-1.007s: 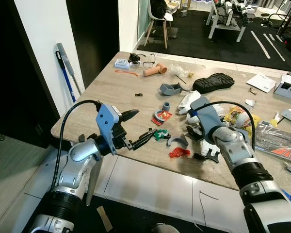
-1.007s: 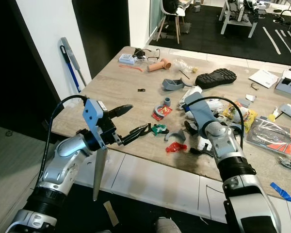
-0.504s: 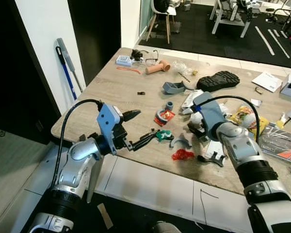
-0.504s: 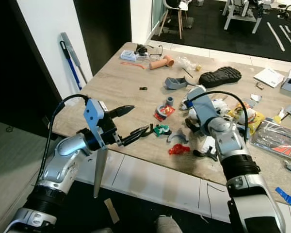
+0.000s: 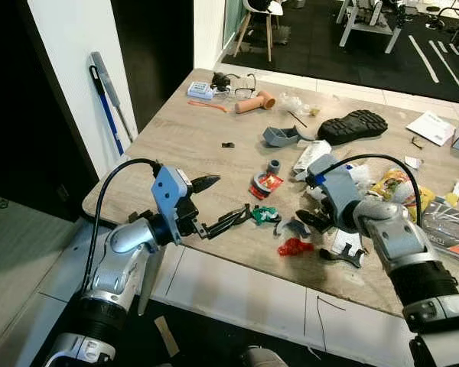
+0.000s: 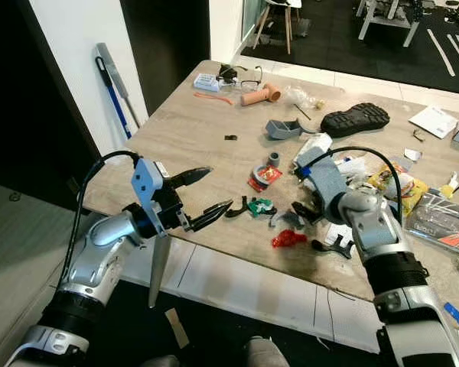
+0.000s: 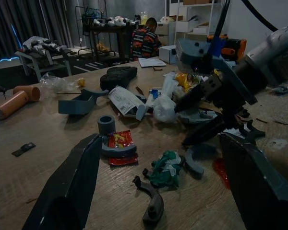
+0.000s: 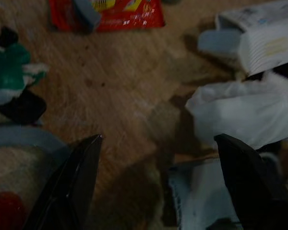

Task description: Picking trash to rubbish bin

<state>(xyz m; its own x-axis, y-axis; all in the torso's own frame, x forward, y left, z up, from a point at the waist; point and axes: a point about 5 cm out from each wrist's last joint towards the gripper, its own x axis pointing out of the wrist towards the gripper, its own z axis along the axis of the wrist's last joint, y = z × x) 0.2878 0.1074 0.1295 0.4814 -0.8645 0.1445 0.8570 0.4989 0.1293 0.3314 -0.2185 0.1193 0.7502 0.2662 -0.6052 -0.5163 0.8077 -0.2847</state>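
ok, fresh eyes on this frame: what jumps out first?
The cluttered wooden table: a black shoe sole at the far side, a red wrapper and a green scrap near the front edge. Both arms reach over it with jaws open, left gripper by the green scrap, right gripper above the litter. A blue-handled mop leans on the wall.

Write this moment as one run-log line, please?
left claw: open, near green wrapper | right claw: open, over table litter | nothing held

Wooden table, white wall
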